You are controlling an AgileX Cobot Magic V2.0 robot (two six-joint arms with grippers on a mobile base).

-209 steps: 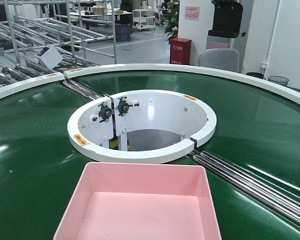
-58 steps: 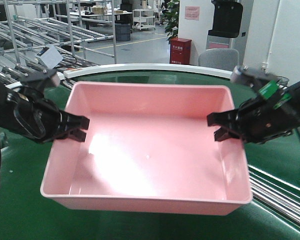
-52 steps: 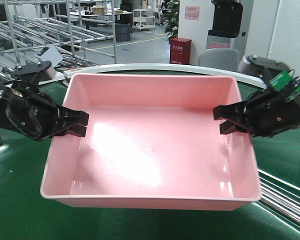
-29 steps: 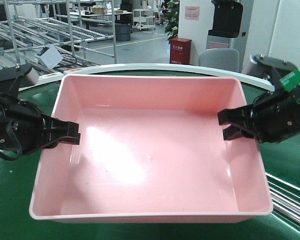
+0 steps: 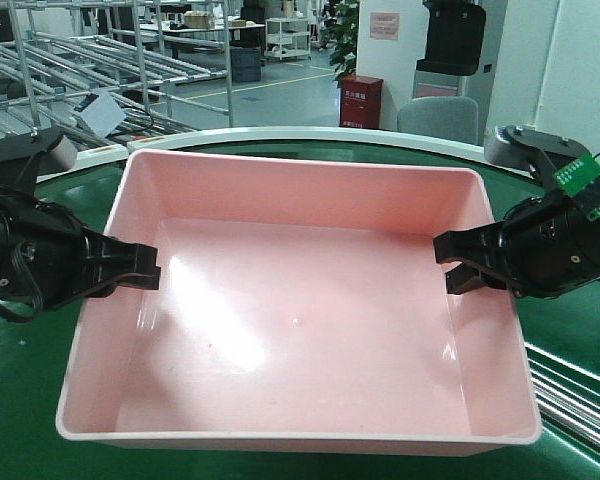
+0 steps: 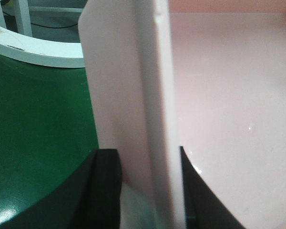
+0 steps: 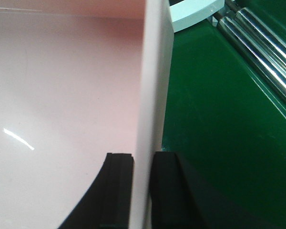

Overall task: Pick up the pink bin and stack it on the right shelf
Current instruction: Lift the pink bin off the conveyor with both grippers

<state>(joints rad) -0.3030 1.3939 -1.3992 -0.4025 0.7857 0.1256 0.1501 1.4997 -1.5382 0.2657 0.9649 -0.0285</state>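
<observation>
The pink bin (image 5: 300, 310) is held up above the green conveyor belt (image 5: 10, 400), its open inside tilted toward the front camera. My left gripper (image 5: 145, 265) is shut on the bin's left wall, and my right gripper (image 5: 458, 262) is shut on its right wall. In the left wrist view the black fingers (image 6: 105, 191) straddle the pale rim of the bin (image 6: 155, 95). In the right wrist view the fingers (image 7: 119, 191) pinch the bin's thin wall (image 7: 152, 86). The right shelf is out of view.
The curved white rail of the conveyor (image 5: 400, 140) runs behind the bin. Steel rollers (image 5: 580, 395) lie at the lower right, also in the right wrist view (image 7: 262, 52). Metal racks (image 5: 80, 60), a red box (image 5: 361, 102) and a grey chair (image 5: 438, 118) stand beyond.
Both grippers have taken hold of the bin and lifted it off the belt. Over the last second its right side has sunk slightly in the frame.
</observation>
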